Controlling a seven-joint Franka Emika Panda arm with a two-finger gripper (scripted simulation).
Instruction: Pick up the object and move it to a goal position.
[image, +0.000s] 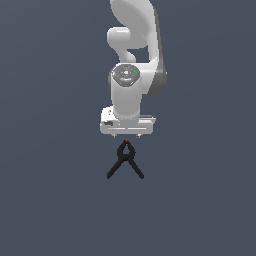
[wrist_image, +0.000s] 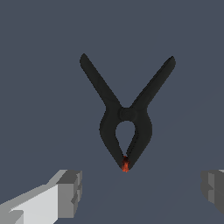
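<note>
The object (image: 125, 159) is a small black spring clamp lying flat on the grey floor, its red-tipped head pointing toward the arm and its two thin legs splayed away. My white gripper (image: 126, 136) hangs just above the head end. In the wrist view the object (wrist_image: 127, 118) fills the middle, red dot nearest the fingers. Two grey fingertips (wrist_image: 70, 192) stand wide apart on either side of that head end, and my gripper (wrist_image: 141, 190) is open with nothing between its fingers.
The white arm (image: 132, 65) rises behind the gripper in the exterior view. A plain grey floor (image: 50, 200) lies all around. No goal marker shows.
</note>
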